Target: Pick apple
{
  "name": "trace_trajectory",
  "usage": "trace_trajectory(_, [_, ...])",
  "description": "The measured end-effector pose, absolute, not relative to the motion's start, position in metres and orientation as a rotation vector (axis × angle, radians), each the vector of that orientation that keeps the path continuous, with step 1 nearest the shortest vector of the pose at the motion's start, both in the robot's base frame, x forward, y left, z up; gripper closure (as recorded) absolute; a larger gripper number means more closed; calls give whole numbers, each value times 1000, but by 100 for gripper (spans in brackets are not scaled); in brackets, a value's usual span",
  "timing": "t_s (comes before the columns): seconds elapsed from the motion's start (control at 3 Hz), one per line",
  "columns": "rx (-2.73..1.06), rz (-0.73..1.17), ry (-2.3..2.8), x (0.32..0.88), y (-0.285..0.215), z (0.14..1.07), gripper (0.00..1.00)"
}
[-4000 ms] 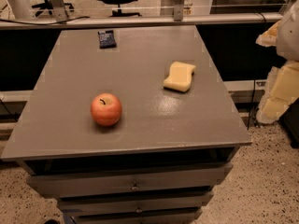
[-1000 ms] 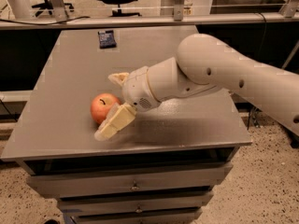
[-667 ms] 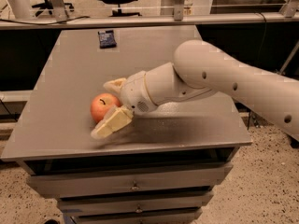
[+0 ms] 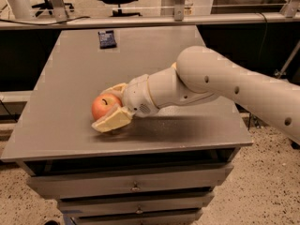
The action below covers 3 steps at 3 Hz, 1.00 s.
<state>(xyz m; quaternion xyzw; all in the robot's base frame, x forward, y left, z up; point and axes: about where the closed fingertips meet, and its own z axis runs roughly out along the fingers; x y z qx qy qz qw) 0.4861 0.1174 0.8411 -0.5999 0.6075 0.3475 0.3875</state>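
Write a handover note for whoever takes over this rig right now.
End effector: down at the apple, arm reaching in from the right; grip not confirmable from this view.
Apple: on the table, front left area, stem up.
Done: reach to the apple.
Left: confirm the grasp, then lift the apple clear of the table.
Also there: a dark packet at the far edge.

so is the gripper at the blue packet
No, the gripper is at the apple; the blue packet lies apart at the table's far edge.
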Motion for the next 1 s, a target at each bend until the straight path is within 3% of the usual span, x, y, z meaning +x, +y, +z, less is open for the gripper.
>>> trace_trajectory(0.33, [-1445, 910, 1553, 500, 101, 857, 87])
trace_trajectory(0.67, [-1335, 952, 1516, 520, 82, 901, 100])
trace_trajectory(1.0, [-1245, 980, 1453, 534, 62, 968, 100])
